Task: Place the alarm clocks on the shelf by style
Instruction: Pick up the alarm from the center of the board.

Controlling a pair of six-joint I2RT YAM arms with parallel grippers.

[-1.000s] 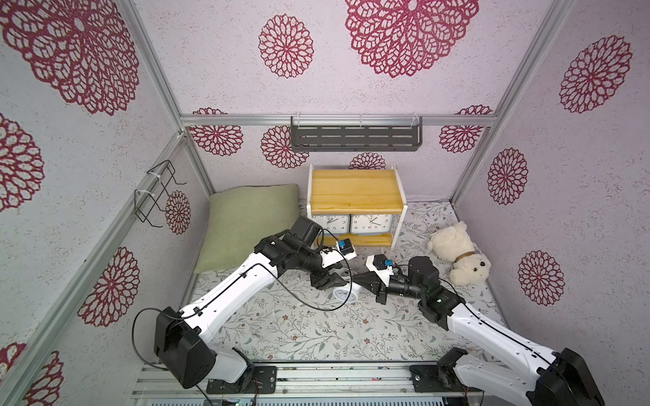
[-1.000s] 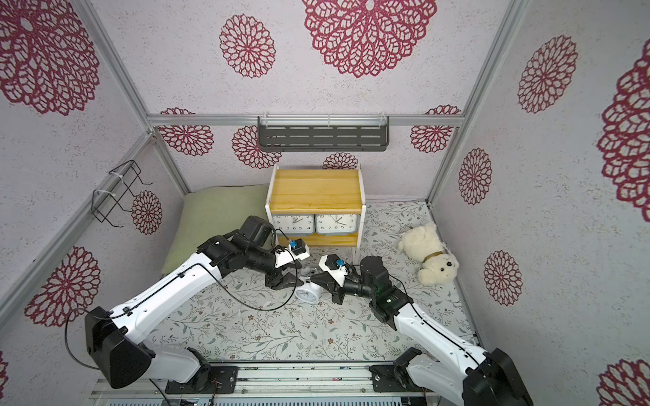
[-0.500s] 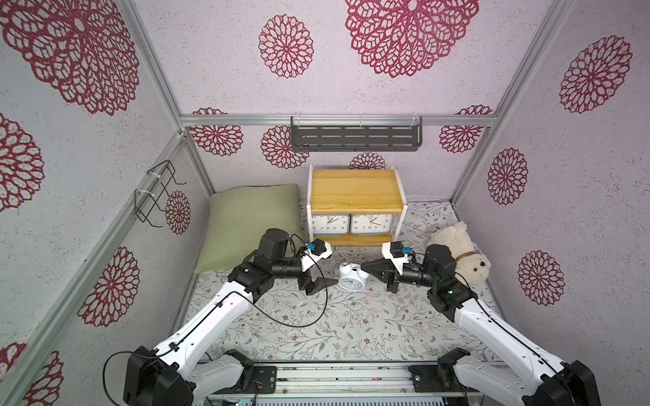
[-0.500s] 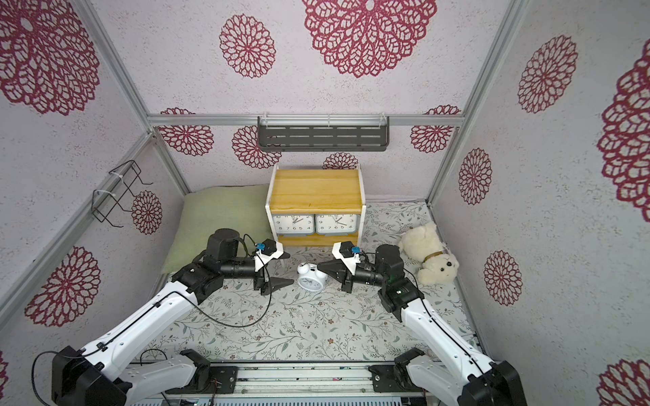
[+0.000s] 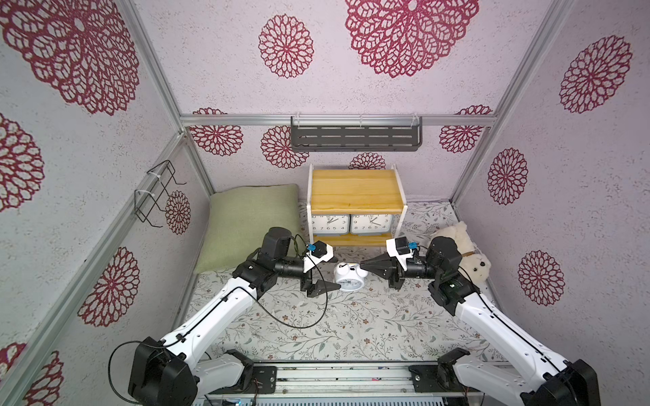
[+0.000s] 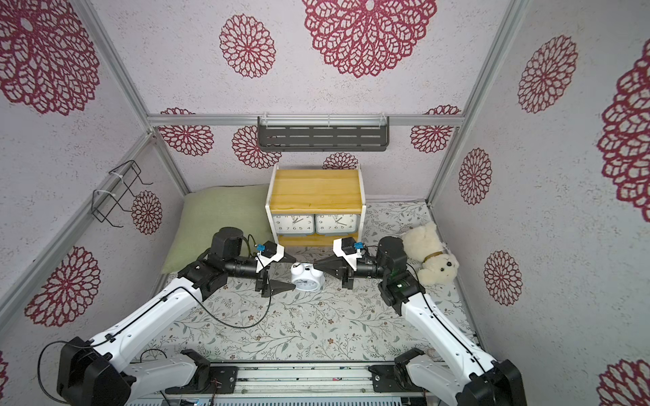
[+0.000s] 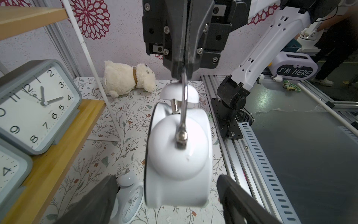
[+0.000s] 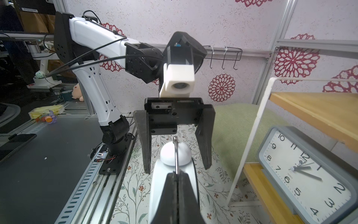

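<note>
Round white twin-bell clock (image 5: 346, 277) with chrome handle hangs from right gripper (image 5: 364, 270), pinched tight on that handle, just before the shelf (image 5: 357, 191). Left gripper (image 5: 336, 273) spread wide, flanking it, holding nothing. Two grey boxy clocks (image 5: 330, 224) on lower board.

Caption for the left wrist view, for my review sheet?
Right gripper shut on the twin-bell clock's wire handle, left gripper open, facing it; boxy clocks on the shelf.
</note>
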